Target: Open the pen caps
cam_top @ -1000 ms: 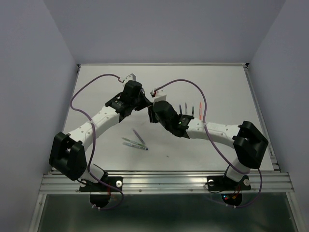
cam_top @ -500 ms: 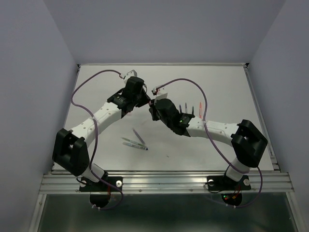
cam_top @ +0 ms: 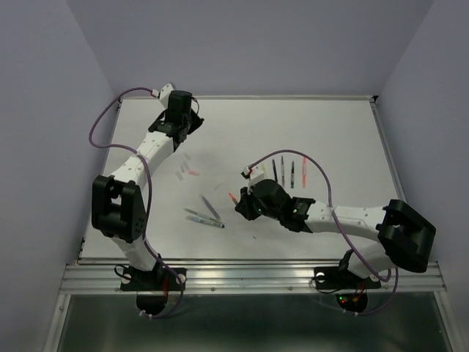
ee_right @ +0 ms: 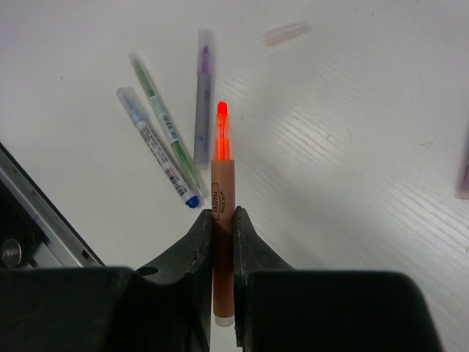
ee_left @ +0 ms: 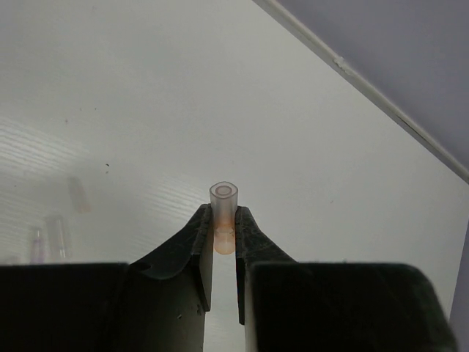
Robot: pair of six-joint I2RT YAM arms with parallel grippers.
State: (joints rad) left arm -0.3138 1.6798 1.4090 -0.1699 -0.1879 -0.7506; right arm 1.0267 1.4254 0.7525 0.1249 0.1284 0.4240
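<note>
White tabletop [cam_top: 344,132] between lilac walls fills the overhead view. Near its far-left corner sits the left gripper [cam_top: 178,110], its fingers hidden beneath the wrist. The right gripper [cam_top: 238,202] is mid-table with an orange pen [cam_top: 232,196]. Several pens in a row [cam_top: 292,170] lie behind it, three capped pens [cam_top: 205,214] lie nearer the front edge, and a few faint loose caps [cam_top: 188,173] are barely legible.

From the left wrist, the jaws are almost closed, pinching a translucent, orange-tinted pen cap [ee_left: 223,194]; blurred clear caps [ee_left: 55,235] sit at bottom left.

From the right wrist, the jaws are narrow and clamp the orange pen's barrel, its tip bare. A cropped pen [ee_right: 463,172] is cut off at the right edge.
</note>
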